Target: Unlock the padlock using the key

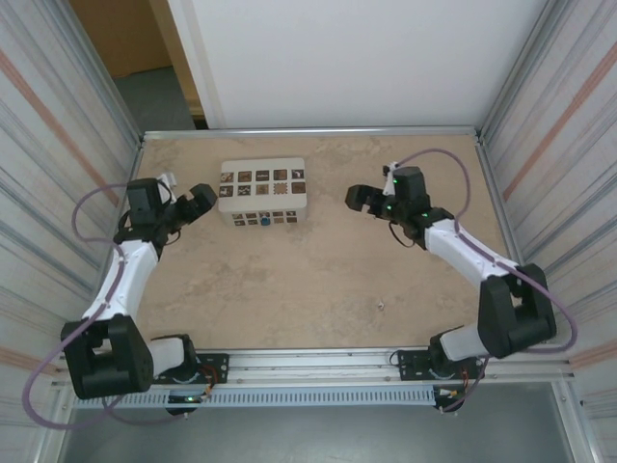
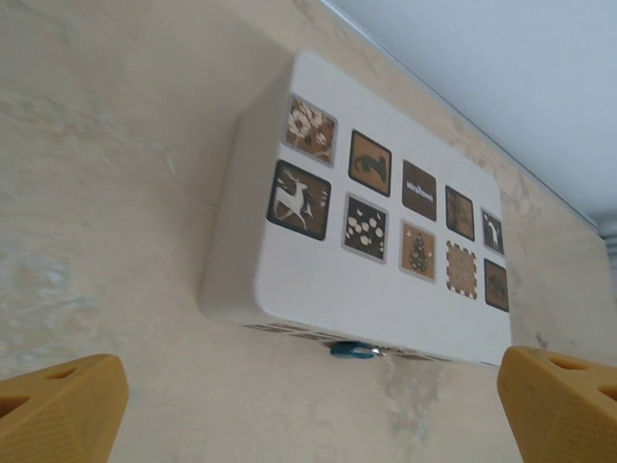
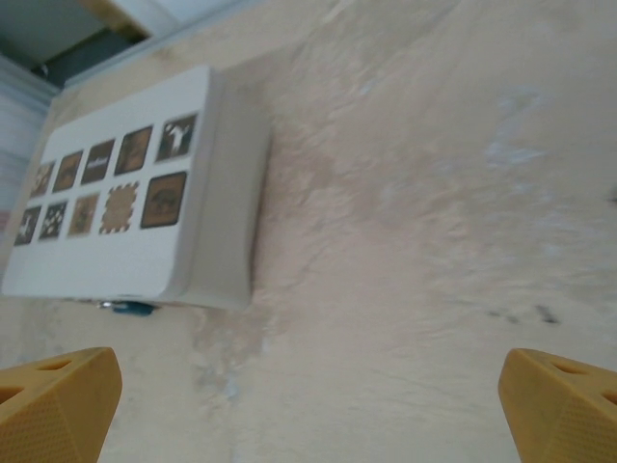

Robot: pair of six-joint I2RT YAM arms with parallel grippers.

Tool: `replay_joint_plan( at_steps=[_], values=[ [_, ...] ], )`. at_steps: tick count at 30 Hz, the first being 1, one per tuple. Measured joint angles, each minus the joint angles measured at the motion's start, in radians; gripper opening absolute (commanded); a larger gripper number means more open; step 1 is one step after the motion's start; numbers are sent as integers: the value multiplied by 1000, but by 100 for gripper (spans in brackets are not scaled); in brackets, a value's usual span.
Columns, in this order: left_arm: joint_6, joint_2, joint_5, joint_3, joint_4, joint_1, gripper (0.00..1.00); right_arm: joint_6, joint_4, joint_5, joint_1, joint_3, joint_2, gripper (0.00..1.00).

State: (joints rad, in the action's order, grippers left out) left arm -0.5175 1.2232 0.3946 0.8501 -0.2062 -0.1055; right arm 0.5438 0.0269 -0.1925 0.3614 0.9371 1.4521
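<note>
padlock at the white box, left and right jaws spread wide.

**Blue padlock against the box, key well apart on the table**

The padlock is a very small blue body with a bit of grey metal at one end. It sits low against the near side face of the white box, about midway along it. Whether it is locked is too small to tell. The key shows as a pale speck lying flat on the table, well apart from the padlock, nearer the front right.
</note>
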Motion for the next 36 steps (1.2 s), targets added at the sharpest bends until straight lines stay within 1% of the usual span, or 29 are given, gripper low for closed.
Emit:
replay_joint_plan(
  at_steps=[2, 6, 13, 17, 23, 27, 36],
  values=[
    [-7, 51, 38, 29, 2, 0, 99, 13, -2, -8, 35, 50, 69, 99],
    [-11, 136, 86, 75, 13, 0, 99, 35, -12, -20, 74, 130, 183, 99],
    [-13, 311, 148, 152, 47, 0, 99, 85, -50, -65, 101, 274, 379, 99],
    [-14, 410, 182, 201, 56, 3, 99, 109, -64, -88, 110, 340, 464, 99],
    [-11, 504, 201, 261, 60, 34, 99, 138, -90, -147, 122, 427, 561, 99],
    [-10, 535, 199, 281, 63, 61, 99, 156, -105, -175, 132, 467, 603, 99],
    [-3, 548, 200, 293, 61, 94, 99, 161, -109, -233, 156, 492, 623, 99]
  ],
)
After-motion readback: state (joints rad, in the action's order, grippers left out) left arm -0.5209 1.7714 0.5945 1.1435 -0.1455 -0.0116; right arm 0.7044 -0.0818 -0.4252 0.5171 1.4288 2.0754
